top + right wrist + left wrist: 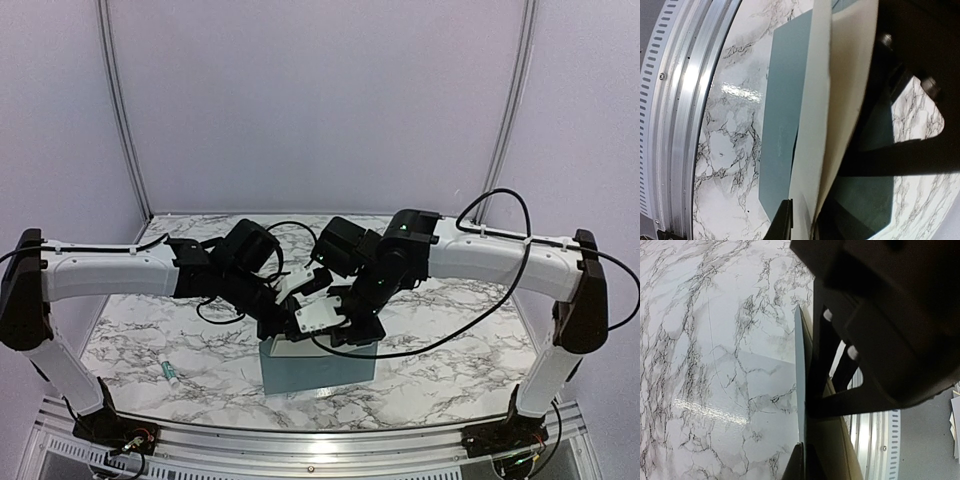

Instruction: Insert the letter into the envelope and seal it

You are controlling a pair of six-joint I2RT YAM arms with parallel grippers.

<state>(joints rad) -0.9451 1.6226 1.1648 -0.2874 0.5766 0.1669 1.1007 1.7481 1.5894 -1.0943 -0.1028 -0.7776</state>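
Note:
The blue-grey envelope is held up above the marble table near the front edge, under both wrists. My left gripper is shut on a raised edge of the envelope, which shows edge-on in the left wrist view. The cream letter is folded and stands on edge over the envelope. Its lower part runs between the fingers of my right gripper, which are slightly open around it. The letter also shows just right of the lifted blue edge. In the top view my left gripper and right gripper nearly touch.
A small green-and-white tube lies on the table at the front left. A metal rail runs along the near edge. A black cable loops under the right arm. Pale walls enclose the table.

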